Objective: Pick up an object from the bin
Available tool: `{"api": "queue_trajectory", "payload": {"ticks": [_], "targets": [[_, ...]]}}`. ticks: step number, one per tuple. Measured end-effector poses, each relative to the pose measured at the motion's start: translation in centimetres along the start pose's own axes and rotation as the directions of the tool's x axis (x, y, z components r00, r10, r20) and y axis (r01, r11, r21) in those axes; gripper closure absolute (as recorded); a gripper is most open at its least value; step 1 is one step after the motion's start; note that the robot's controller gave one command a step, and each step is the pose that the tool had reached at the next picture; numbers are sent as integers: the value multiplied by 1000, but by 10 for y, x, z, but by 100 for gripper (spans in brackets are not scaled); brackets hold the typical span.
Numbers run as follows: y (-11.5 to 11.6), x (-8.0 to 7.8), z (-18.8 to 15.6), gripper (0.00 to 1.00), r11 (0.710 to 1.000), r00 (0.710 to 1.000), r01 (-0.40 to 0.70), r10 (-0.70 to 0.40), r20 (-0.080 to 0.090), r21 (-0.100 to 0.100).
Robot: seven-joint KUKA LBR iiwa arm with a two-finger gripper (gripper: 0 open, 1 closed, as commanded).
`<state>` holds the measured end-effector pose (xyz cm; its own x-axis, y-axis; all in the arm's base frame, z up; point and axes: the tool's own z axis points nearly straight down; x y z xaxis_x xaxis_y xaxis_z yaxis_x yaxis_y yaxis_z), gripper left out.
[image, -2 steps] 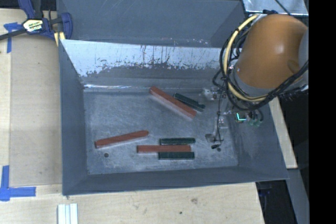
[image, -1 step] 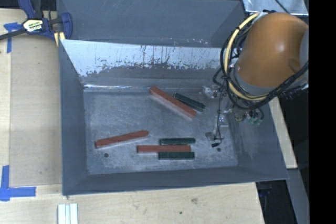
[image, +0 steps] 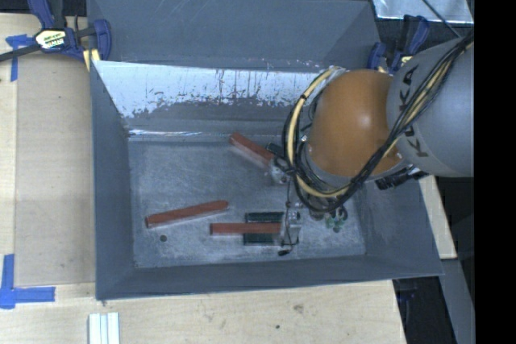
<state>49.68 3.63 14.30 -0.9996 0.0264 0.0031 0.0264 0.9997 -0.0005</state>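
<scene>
KUKA on the arm [image: 427,117]; gripper [image: 286,238] low beside a black block [image: 262,218] and brown stick [image: 234,229], near the bin [image: 113,189] front wall; its grip, can't tell.

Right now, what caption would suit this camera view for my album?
Robot gripper low in a grey bin, beside a black block and reddish-brown strips.

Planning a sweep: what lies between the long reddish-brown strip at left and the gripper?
Camera view: a shorter reddish-brown strip and a small black block lie between the long strip and the gripper.
</scene>
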Motion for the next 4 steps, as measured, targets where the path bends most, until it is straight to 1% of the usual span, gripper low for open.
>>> {"api": "queue_trajectory", "payload": {"ticks": [1,2,3,4], "targets": [[22,7,-14,0,992,992,129,-129,8,-1],[7,10,12,0,999,999,-38,38,6,-1],[5,10,73,0,997,997,74,-74,15,-1],[6,4,82,100,1000,999,20,-20,26,-4]]}}
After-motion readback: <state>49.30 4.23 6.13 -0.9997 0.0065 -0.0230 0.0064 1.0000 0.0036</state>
